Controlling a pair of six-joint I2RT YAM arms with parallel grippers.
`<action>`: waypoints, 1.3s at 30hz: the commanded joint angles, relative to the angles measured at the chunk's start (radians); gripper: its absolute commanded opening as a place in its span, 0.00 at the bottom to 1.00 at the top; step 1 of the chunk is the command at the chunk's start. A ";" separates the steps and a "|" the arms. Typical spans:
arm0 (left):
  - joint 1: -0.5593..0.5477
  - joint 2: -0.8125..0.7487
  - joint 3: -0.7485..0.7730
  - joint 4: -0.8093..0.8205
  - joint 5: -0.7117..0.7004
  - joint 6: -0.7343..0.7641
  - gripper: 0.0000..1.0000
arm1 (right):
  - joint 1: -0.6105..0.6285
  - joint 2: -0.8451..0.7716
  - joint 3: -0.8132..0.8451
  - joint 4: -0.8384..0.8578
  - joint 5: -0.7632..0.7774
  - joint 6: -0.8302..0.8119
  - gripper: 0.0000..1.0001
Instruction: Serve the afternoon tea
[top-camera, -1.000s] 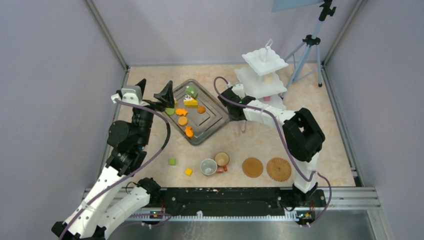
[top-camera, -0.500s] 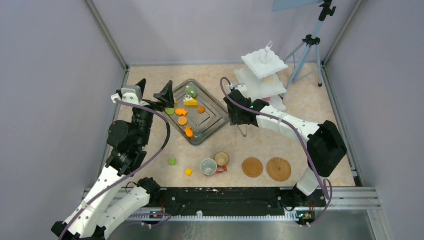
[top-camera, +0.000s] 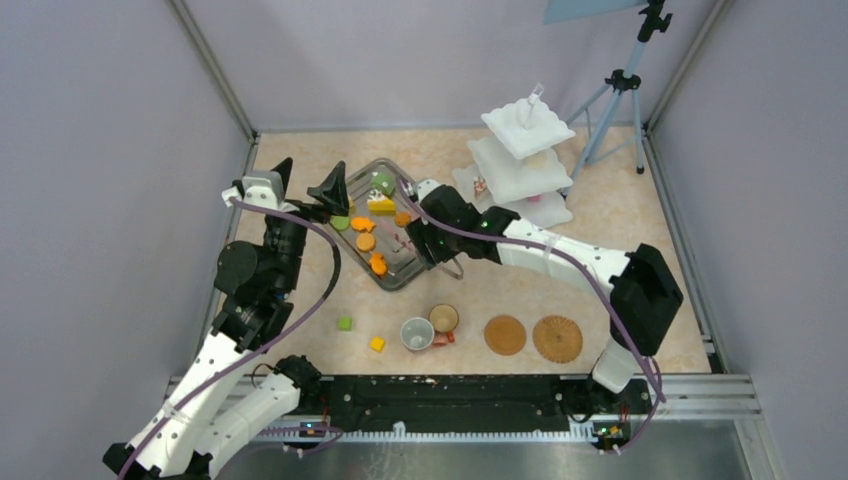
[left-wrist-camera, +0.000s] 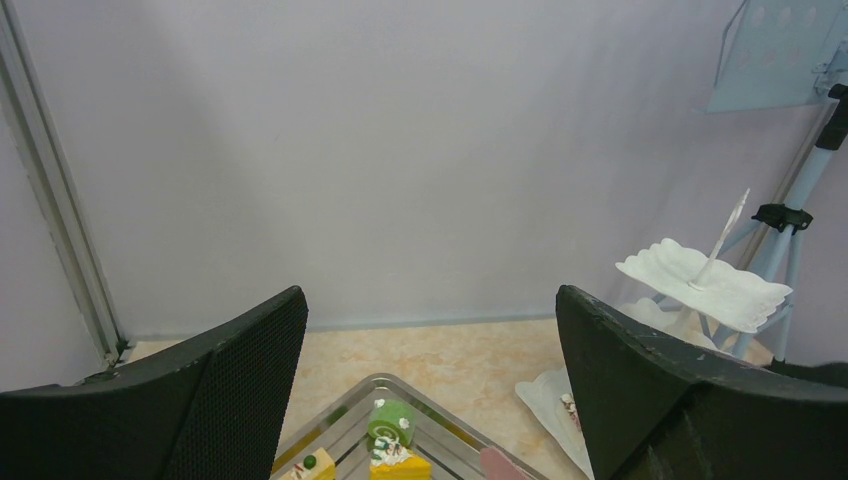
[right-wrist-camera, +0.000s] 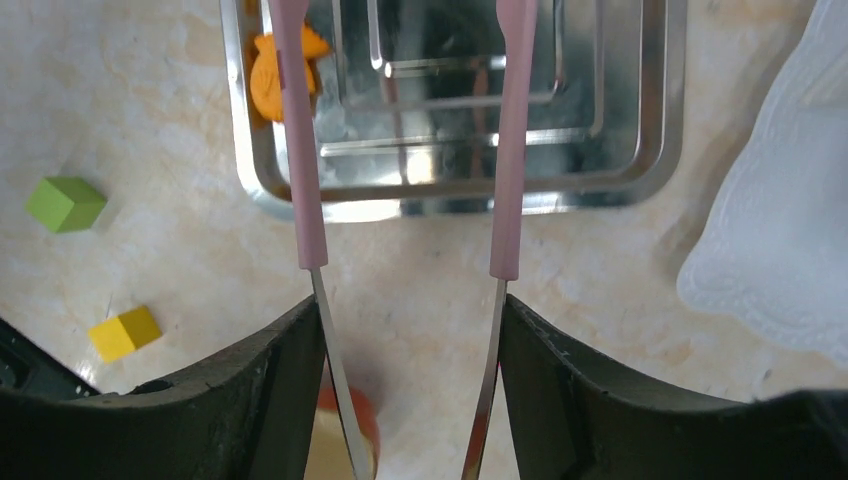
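Observation:
Toy pastries lie on the steel tray (top-camera: 387, 281): orange rounds (top-camera: 366, 241), a yellow cake wedge (top-camera: 380, 204) and a green roll (top-camera: 382, 184). My right gripper (top-camera: 428, 240) is shut on the pink tongs (right-wrist-camera: 510, 150), whose two arms reach out over the tray (right-wrist-camera: 450, 192), apart, with nothing between them. An orange pastry (right-wrist-camera: 272, 78) lies behind the left tong arm. My left gripper (top-camera: 307, 185) hangs open above the tray's left corner, empty. Two cups (top-camera: 417, 333) sit near the front beside two woven mats (top-camera: 505, 335). The white tiered stand (top-camera: 525, 150) is at the back right.
A green cube (top-camera: 344, 323) and a yellow cube (top-camera: 377, 344) lie loose in front of the tray. A tripod (top-camera: 615, 90) stands behind the stand in the back right corner. Grey walls close in three sides. The stand's bottom plate (right-wrist-camera: 780, 230) is right of the tray.
My right arm has swung left from beside the stand to over the tray, carrying the tongs, whose arms have spread a little. The left arm has not moved.

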 joint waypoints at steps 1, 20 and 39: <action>-0.001 -0.008 0.002 0.025 0.001 -0.008 0.99 | -0.075 0.095 0.129 0.088 -0.075 -0.183 0.59; -0.001 -0.009 0.004 0.026 -0.001 0.000 0.99 | -0.121 0.491 0.506 -0.060 -0.088 -0.409 0.56; -0.001 -0.001 0.003 0.025 0.001 0.001 0.99 | -0.073 0.399 0.521 -0.149 -0.020 -0.385 0.17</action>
